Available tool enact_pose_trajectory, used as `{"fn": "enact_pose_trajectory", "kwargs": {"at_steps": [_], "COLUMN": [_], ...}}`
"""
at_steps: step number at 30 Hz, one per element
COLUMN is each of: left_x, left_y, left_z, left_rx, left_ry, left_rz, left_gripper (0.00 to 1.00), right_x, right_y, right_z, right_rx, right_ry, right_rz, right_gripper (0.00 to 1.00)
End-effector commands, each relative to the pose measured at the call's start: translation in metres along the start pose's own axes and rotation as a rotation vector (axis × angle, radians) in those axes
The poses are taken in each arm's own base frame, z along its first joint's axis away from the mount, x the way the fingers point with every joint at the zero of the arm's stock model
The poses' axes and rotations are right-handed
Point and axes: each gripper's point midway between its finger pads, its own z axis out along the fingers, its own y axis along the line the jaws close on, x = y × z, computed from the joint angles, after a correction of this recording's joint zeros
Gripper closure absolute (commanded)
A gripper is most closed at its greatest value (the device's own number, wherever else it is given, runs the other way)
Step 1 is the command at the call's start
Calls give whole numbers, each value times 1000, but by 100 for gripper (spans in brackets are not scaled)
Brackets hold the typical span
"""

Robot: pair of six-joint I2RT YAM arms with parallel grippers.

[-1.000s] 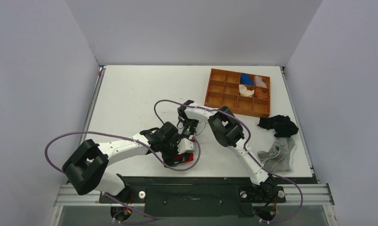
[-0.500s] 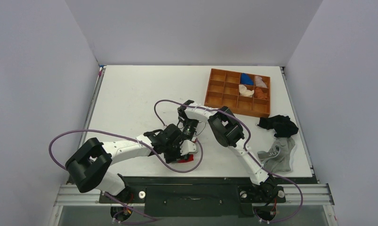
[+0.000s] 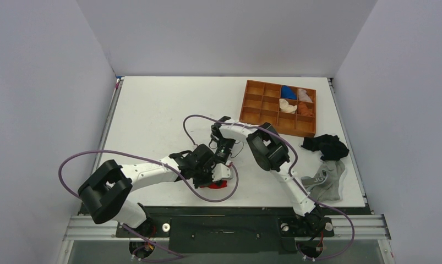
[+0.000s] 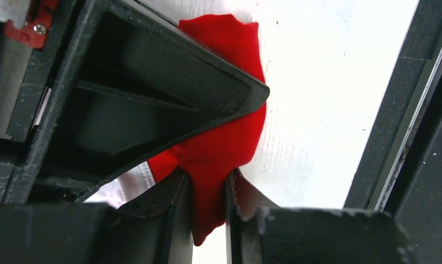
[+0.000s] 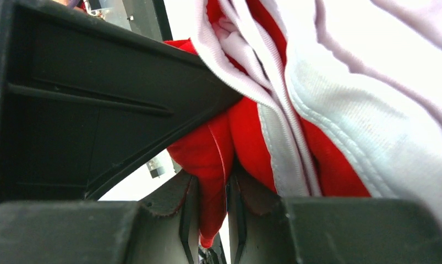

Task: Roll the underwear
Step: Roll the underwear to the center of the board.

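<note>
The underwear (image 3: 218, 179), bright red with white trim, lies bunched on the table near the front edge, mostly hidden under the two wrists. My left gripper (image 3: 214, 175) is shut on a fold of its red cloth (image 4: 218, 165), which is pinched between the pads and hangs out below them. My right gripper (image 3: 224, 160) comes in from behind and is shut on another red fold (image 5: 213, 176), with the white waistband (image 5: 339, 110) bunched right beside it.
A brown wooden divider tray (image 3: 251, 113) with small cloth items in several cells stands at the back right. A black garment (image 3: 324, 145) and a grey garment with white lettering (image 3: 324, 181) lie by the right edge. The dark front rail (image 3: 224, 212) runs close below the grippers.
My left gripper has slid right and slightly forward over the red cloth and closed on it. The right gripper has held its grip, shifting only slightly.
</note>
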Motion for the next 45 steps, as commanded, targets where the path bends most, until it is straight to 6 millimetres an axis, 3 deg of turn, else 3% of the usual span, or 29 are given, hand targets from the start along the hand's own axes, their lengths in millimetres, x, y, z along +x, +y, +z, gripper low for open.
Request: {"fn": "enact_pose_trajectory", "kwargs": {"at_steps": [1,8,15,23,29,37,45], "left_x": [17,0,-18,-40,-41,-24,-12], "left_y": [0,19,41,57,56,54,35], "left_z": [5,8,10,5,-8,-26,-38], "left_rx": [-3,-35,-95,-129,-149,-178,32], "left_ry": [60,76,64,28,6,-28,-77], "left_rz": [47,66,95,93,95,64,-42], "left_gripper": [98,63,47,29,20,18,17], "right_x": [-17,-13,-3,0,0,0,-4], "right_y": [-29,-34,-46,-53,-57,-60,-59], "right_z": [-19,-28,-47,-48,-45,-44,-46], "right_rx": [174,242,307,311,305,303,306], "right_ry": [-88,-148,-245,-261,-256,-252,-252], "right_rz": [-169,-162,-84,-60,-56,-48,-59], "right_gripper": [97,100,100,100,100,100,100]}}
